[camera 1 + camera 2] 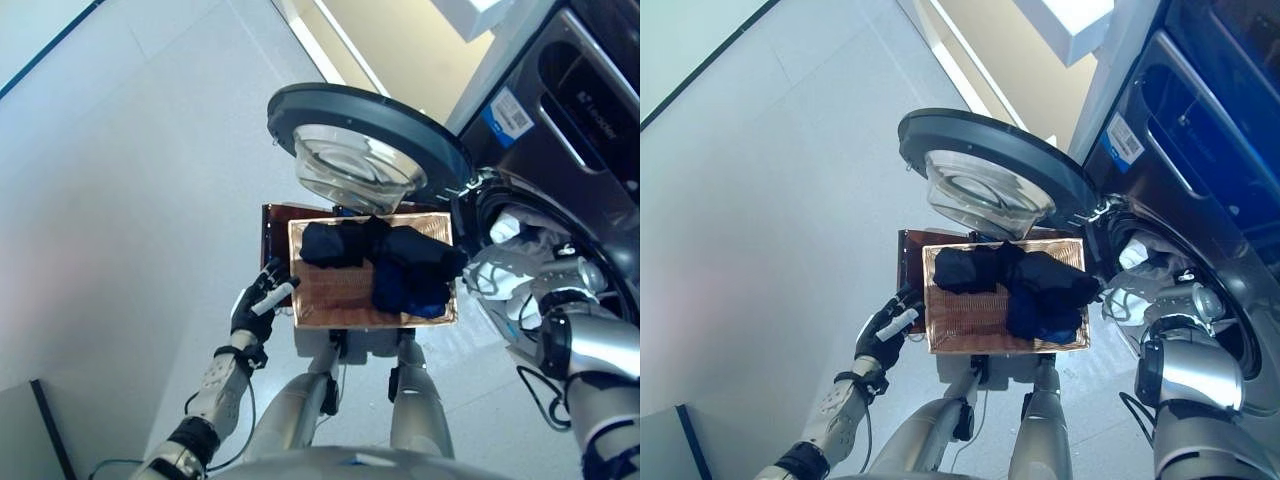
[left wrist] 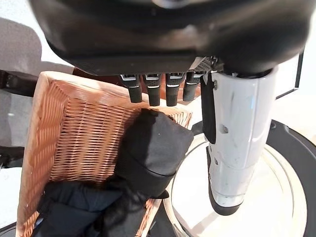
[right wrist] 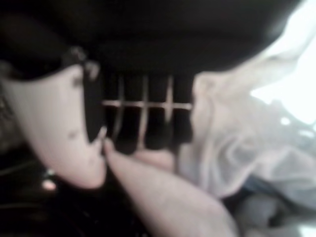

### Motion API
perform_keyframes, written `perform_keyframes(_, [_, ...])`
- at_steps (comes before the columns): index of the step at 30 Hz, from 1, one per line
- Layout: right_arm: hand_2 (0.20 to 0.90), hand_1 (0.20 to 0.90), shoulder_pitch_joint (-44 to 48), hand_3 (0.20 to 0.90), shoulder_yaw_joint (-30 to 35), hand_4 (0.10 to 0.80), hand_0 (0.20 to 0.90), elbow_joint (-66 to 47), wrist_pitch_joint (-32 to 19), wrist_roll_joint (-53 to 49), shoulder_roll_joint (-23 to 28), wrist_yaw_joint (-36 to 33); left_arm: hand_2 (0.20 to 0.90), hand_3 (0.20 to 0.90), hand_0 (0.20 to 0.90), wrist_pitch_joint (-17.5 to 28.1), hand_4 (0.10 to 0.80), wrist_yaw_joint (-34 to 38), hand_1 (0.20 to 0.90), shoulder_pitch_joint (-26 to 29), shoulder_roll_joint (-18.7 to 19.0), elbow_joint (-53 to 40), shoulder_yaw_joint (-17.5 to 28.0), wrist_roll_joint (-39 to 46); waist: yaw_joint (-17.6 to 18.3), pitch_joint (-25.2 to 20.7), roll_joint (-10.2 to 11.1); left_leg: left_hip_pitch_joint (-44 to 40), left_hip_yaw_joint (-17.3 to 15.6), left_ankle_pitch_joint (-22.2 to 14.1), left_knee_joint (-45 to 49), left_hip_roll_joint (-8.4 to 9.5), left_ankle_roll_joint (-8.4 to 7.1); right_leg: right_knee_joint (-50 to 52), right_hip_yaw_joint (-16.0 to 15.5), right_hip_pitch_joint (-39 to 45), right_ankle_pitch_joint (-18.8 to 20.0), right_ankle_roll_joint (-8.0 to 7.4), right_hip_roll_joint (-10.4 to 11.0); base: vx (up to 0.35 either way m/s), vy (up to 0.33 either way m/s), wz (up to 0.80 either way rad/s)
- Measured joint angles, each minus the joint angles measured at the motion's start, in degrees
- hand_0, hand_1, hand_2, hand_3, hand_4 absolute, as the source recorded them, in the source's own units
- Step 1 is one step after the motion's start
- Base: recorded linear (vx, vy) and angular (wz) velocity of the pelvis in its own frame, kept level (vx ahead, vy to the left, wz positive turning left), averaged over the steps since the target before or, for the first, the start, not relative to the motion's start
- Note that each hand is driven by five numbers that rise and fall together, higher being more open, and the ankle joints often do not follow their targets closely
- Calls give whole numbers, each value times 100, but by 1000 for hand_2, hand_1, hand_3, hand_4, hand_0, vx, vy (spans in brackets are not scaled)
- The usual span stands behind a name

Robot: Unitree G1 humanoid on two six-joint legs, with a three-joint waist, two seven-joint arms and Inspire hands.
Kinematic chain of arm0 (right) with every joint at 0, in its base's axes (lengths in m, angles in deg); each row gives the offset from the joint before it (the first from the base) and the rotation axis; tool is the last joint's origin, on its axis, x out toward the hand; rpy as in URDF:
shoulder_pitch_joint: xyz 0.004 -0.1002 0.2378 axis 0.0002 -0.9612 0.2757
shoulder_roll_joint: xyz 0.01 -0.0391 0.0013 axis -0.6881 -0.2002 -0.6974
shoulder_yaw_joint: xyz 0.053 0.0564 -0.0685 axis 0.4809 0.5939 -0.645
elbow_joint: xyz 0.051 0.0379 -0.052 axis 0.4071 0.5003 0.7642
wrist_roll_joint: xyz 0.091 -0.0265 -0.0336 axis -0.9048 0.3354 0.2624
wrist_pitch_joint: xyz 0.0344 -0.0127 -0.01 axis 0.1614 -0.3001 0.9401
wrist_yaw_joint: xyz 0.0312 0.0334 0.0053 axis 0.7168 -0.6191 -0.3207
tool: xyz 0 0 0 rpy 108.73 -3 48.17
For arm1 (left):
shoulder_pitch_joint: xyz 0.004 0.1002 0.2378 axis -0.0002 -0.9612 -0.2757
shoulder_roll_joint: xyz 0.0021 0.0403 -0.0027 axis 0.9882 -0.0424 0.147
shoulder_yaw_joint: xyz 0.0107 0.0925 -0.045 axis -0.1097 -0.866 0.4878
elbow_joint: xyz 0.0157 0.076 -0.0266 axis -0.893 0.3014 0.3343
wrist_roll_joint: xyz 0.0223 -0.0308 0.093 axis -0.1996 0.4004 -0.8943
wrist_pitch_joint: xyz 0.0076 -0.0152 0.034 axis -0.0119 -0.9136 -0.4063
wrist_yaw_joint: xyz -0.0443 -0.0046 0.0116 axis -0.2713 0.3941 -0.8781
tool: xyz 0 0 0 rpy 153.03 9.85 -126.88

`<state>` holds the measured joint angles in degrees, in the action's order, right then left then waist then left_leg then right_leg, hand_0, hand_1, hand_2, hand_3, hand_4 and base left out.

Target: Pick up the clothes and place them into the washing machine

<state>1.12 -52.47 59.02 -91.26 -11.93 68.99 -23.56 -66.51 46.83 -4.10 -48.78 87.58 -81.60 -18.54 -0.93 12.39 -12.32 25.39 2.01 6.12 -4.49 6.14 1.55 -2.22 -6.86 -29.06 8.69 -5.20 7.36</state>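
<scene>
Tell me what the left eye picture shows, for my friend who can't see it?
A rectangular woven wicker basket holding dark navy and black clothes sits on a reddish-brown stand beside an open front-loading washing machine. The robot's right hand holds white cloth at the drum opening, and its left hand hangs open left of the basket.

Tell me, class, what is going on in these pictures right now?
A humanoid robot is loading laundry. Its right hand is at the open mouth of the washing machine, fingers closed on a pale garment that lies partly inside the drum. Dark clothes still lie in the wicker basket below the open door. The left hand hangs open beside the basket, holding nothing.
</scene>
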Motion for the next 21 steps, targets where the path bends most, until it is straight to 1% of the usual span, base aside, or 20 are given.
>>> perform_keyframes(12, [200, 200, 27, 200, -72, 300, 200, -1, 1, -78, -6, -2, 900, 900, 900, 2, 800, -1, 900, 16, 0, -1, 7, 8, 0, 19, 11, -2, -14, 20, 0, -3, 28, -2, 11, 2, 19, 14, -4, -9, 9, -1])
perform_keyframes(13, [200, 200, 27, 200, -205, 300, 200, 9, 11, 14, -6, -6, 900, 900, 900, 6, 800, 0, 900, 15, 2, -1, 16, 9, 9, 38, 15, -3, -16, 22, 1, -3, 30, -2, 12, 3, 23, 10, -7, -64, 7, -3])
perform_keyframes(14, [200, 200, 28, 200, -370, 300, 200, 10, 50, 175, -4, -2, 900, 900, 900, 8, 800, -1, 900, 17, 10, -1, 18, 9, 24, 71, 23, -4, -20, 61, 1, -3, 87, -2, 20, 3, 28, 5, -8, -74, 9, -4])
perform_keyframes(15, [200, 200, 28, 200, -547, 300, 200, 11, 127, 333, 4, -2, 900, 900, 900, 20, 800, -2, 900, 17, 16, -1, 20, 9, 36, 100, 33, -6, -26, 77, 1, -3, 106, 2, 32, 0, 30, 2, -12, -90, 8, -2])
perform_keyframes(18, [200, 200, 39, 200, -1047, 300, 200, 15, 395, 1175, 39, 15, 900, 900, 900, 53, 800, -10, 900, 18, 22, 2, 20, 6, 44, 206, 79, -5, -63, 77, 1, -22, 105, 5, 112, -36, 50, -2, -41, -90, 3, 3])
perform_keyframes(21, [200, 200, 102, 200, -1191, 300, 200, 65, 600, 1598, 87, 103, 900, 900, 900, 84, 800, -30, 900, 34, 48, -49, 10, 2, 58, 260, 70, -2, -57, 109, 0, -24, 72, 67, 121, -67, 45, 0, -45, -101, 9, 7])
